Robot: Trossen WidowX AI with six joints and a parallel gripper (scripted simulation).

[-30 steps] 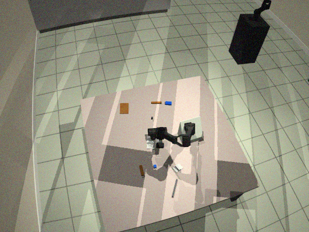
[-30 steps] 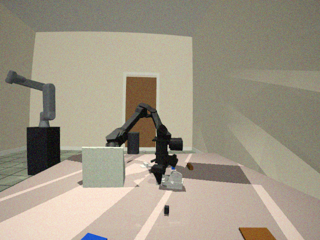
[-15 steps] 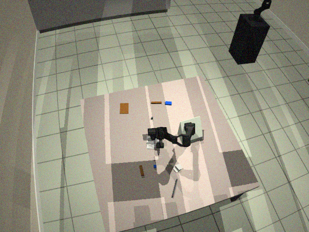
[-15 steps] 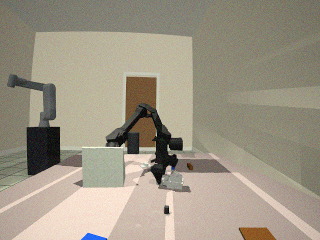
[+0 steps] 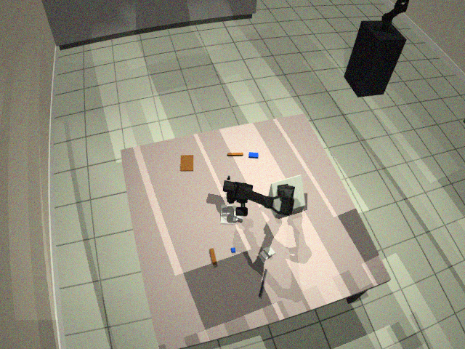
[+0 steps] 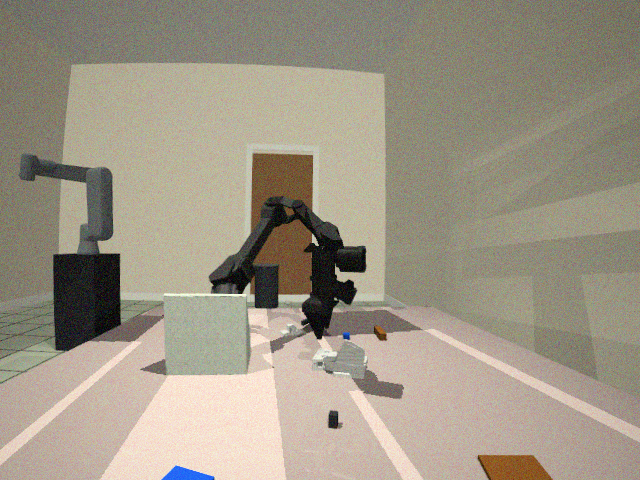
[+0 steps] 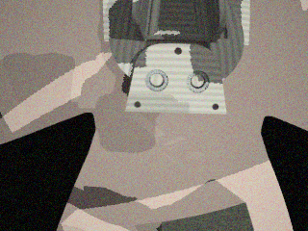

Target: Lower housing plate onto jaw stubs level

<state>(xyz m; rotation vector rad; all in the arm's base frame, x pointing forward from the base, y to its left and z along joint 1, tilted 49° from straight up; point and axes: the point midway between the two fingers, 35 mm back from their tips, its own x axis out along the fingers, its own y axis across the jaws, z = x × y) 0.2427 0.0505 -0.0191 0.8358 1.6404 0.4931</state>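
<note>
The pale housing plate (image 7: 175, 98) shows in the wrist view, with two ringed round holes filled by light stubs and several small dark holes. It lies against the darker ribbed body (image 7: 185, 19) of the assembly, which also shows in the top view (image 5: 227, 214) and in the exterior view (image 6: 351, 356). Whether the plate is fully level and closed cannot be told. My gripper (image 6: 319, 334) (image 7: 180, 123) is open and empty, its fingers wide apart to both sides of the plate's near edge and clear of it. In the exterior view its tips hang above and beside the assembly.
A pale box (image 5: 298, 187) (image 6: 206, 333) stands near the arm. A small white fitting (image 5: 267, 253) (image 6: 291, 329), a dark rod (image 5: 262, 283), a black block (image 6: 333, 419), a blue cube (image 5: 233, 249) and an orange bar (image 5: 213, 256) lie around. An orange plate (image 5: 187, 163) lies farther off.
</note>
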